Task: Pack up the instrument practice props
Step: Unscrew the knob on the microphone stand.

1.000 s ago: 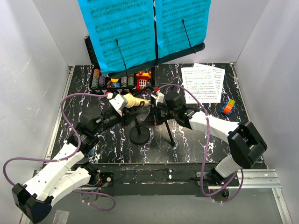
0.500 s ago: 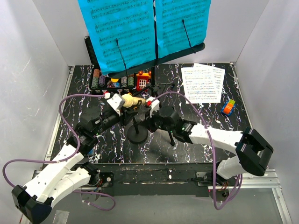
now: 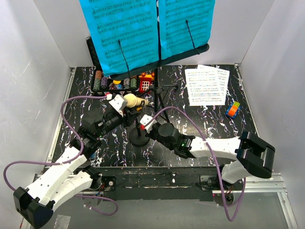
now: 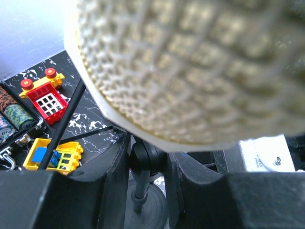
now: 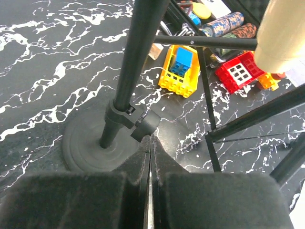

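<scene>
Your left end effector (image 3: 119, 105) grips the top of the small black round-based mic stand (image 5: 112, 121), just under the cream mesh-headed microphone, and holds the stand off the black marbled desk (image 3: 214, 117). Your right end effector (image 5: 150, 155) is closed on nothing, its tips just beside the stand's clamp knob (image 5: 145, 125). A sideways nudge there could swing the stand into the black music stand's tripod legs (image 5: 248, 119).

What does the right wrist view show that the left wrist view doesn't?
Only the right wrist view: the whole round base of the mic stand, its clamp knob, and the right gripper, shut, near that knob. Only the left wrist view: the mesh head of the microphone, filling the frame. Both: the stand's pole, the red window block, the yellow block, the poker chips.
</scene>
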{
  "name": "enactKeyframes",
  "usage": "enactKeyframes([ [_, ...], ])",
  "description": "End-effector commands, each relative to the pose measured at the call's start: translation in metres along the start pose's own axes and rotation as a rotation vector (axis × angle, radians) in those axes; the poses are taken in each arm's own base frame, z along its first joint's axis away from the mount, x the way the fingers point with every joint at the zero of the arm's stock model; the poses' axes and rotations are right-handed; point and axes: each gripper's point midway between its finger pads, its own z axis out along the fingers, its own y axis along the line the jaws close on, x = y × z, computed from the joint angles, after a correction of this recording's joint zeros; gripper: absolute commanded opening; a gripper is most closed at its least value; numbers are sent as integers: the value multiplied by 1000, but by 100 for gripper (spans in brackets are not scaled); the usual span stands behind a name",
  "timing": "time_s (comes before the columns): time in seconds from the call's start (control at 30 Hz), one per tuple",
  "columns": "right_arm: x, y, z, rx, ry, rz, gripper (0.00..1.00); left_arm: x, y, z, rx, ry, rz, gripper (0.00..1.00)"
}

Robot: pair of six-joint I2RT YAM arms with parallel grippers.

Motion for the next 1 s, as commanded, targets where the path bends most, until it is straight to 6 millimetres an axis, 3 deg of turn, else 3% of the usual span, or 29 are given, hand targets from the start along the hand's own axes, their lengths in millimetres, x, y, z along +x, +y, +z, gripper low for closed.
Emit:
enactKeyframes([
  [0.0, -20, -51, -8, 221, -32, 50, 1, 67, -28, -9, 120, 230, -117, 0],
  [0.1, -20, -41, -14, 146, 68, 140, 6, 61, -28, -11, 124, 216, -88, 0],
  [0.13, -20, -35, -17, 97, 106, 164, 19, 57, -28, -12, 126, 208, -77, 0],
  [0.2, -26, -26, -24, 40, 137, 236, 58, 51, -29, -13, 136, 197, -59, 0],
  [0.23, -27, -23, -27, 21, 150, 281, 71, 48, -32, -12, 152, 193, -55, 0],
  [0.3, -29, -20, -36, -20, 164, 360, 80, 44, -35, -12, 176, 188, -53, 0],
  [0.47, -33, -13, -55, -174, 186, 570, 79, 39, -45, -14, 230, 192, -66, 0],
  [0.63, -40, -13, -69, -232, 151, 659, 75, 29, -39, -18, 190, 173, -49, 0],
  [0.97, -39, -14, -71, -251, 167, 748, 69, 9, -21, -17, 96, 120, -1, 0],
])
